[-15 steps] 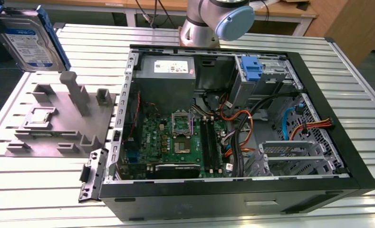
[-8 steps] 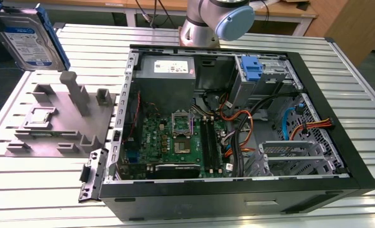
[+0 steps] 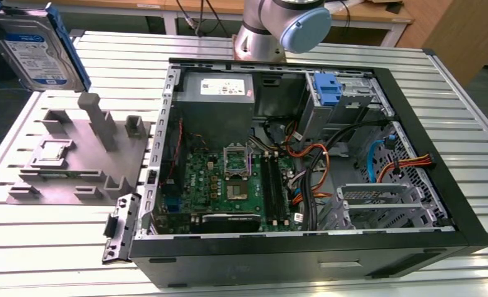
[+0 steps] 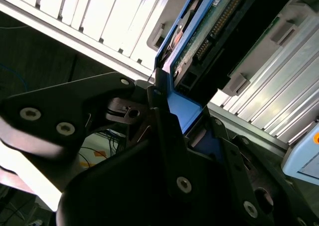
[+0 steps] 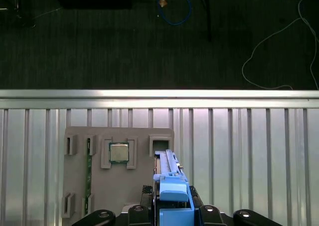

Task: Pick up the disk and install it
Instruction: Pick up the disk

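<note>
Gripping the silver, blue-framed, white-and-blue-labelled disk (image 3: 33, 48), the end effector (image 5: 174, 211) is closed.

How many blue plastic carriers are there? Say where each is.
1 carrier. It frames the disk, at the exterior view's upper left. Others may be hidden.

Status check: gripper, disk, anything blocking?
Gripper shut on the disk, at its blue carrier. Disk held upright over the grey fixture, outside the computer case. Loose cables cross the case interior.
</note>
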Tool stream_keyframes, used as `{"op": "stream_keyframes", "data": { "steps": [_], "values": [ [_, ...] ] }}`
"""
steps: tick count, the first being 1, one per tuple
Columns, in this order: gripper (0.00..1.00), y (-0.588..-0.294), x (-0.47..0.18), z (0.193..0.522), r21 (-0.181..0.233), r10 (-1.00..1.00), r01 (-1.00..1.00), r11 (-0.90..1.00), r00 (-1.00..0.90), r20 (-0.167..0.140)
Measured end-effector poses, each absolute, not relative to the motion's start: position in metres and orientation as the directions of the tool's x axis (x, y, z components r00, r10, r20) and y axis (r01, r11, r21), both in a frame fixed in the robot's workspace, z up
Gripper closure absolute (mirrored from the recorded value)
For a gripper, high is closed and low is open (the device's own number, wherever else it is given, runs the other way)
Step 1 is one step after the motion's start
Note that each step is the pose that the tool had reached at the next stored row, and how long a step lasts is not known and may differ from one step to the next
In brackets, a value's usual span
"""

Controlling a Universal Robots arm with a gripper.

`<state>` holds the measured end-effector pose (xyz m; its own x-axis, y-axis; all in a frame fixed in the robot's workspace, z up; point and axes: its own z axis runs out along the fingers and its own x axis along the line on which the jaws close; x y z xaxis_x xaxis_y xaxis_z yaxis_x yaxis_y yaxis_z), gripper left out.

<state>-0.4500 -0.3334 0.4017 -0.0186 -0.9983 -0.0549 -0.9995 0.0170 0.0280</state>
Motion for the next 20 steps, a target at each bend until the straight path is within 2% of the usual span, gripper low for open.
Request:
{"op": "stream_keyframes", "data": {
  "steps": [20],
  "values": [
    [0.63, -0.3334, -0.4500, 0.4109, 0.028, -0.998, -0.999, 0.017, -0.019, -0.055]
  ]
}}
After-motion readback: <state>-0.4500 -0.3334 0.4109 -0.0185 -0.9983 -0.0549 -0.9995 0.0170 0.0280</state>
